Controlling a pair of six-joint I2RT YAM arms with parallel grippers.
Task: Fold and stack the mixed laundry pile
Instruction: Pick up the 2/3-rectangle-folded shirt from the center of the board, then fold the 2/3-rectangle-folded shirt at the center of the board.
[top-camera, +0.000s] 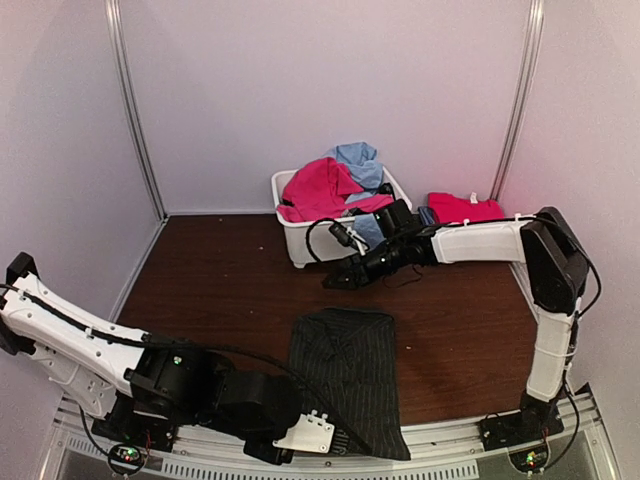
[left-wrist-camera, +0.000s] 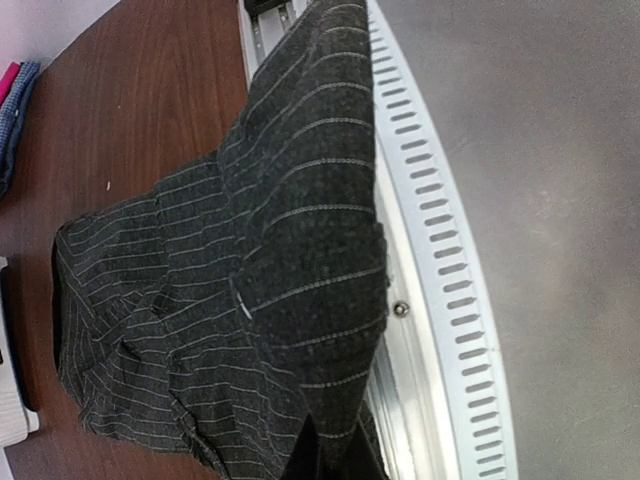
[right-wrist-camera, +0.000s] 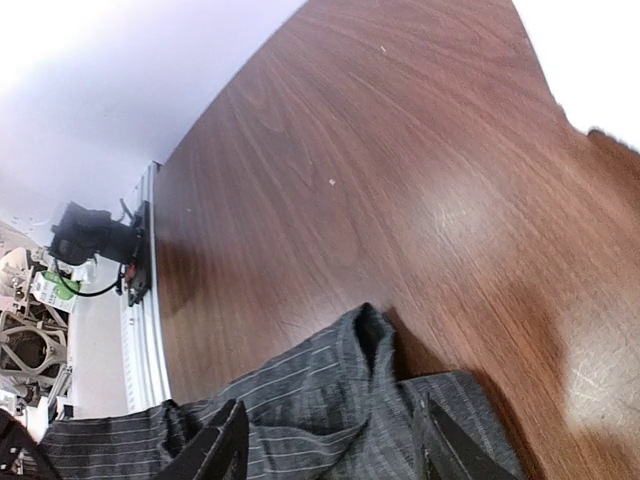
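Left gripper (left-wrist-camera: 325, 462) grips pinstriped garment (top-camera: 345, 370); white tub (top-camera: 300, 245) behind right gripper (top-camera: 332, 282)

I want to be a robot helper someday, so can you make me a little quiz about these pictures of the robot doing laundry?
1. True or false: the right gripper has its jaws shut.
2. What lies spread out on the table, close to the arms' bases?
A. a yellow towel
B. the black pinstriped garment
C. a pair of socks
3. Fill in the blank: the pink-red garment and the light blue garment sit in the white ____.

Key: 1. False, the jaws are open. 2. B. 3. tub.
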